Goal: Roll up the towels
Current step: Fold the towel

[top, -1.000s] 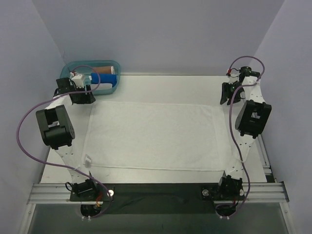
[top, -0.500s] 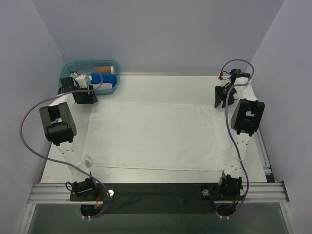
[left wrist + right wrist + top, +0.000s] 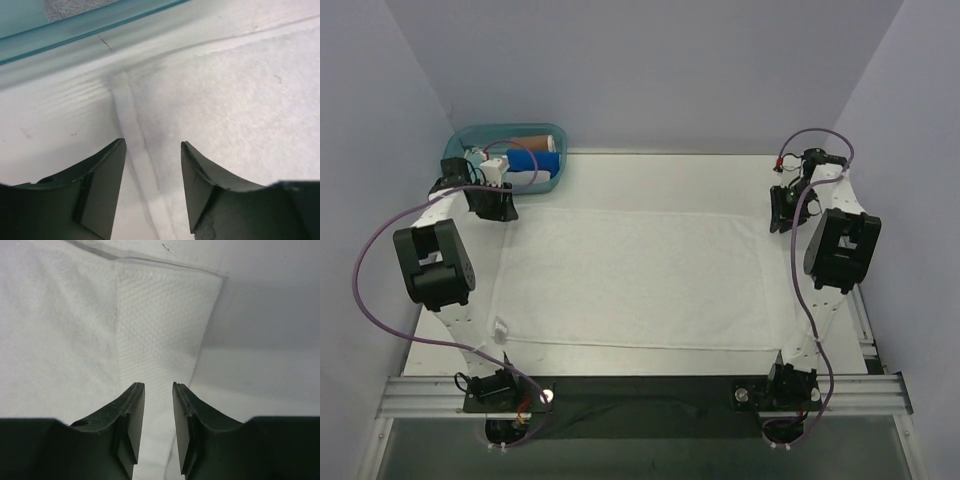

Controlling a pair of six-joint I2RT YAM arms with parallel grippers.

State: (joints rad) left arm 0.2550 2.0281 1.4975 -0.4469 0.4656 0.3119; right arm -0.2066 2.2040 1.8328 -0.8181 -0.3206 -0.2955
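Observation:
A white towel [image 3: 635, 278] lies spread flat in the middle of the table. My left gripper [image 3: 500, 205] hangs over its far left corner, jaws open, straddling the hemmed edge of the towel [image 3: 150, 165]. My right gripper [image 3: 782, 215] hangs over the far right corner, jaws narrowly open above the woven border of the towel [image 3: 160, 355]. Neither gripper holds any cloth between its fingers.
A teal plastic bin [image 3: 510, 158] stands at the back left, close behind the left gripper, holding a rolled blue towel [image 3: 530, 165] and a brown one [image 3: 533, 142]. Its wall [image 3: 75, 30] shows just beyond the towel corner. Purple-grey walls enclose the table.
Both grippers have narrowed their jaws and shifted slightly at the towel's far corners. The towel lies as before.

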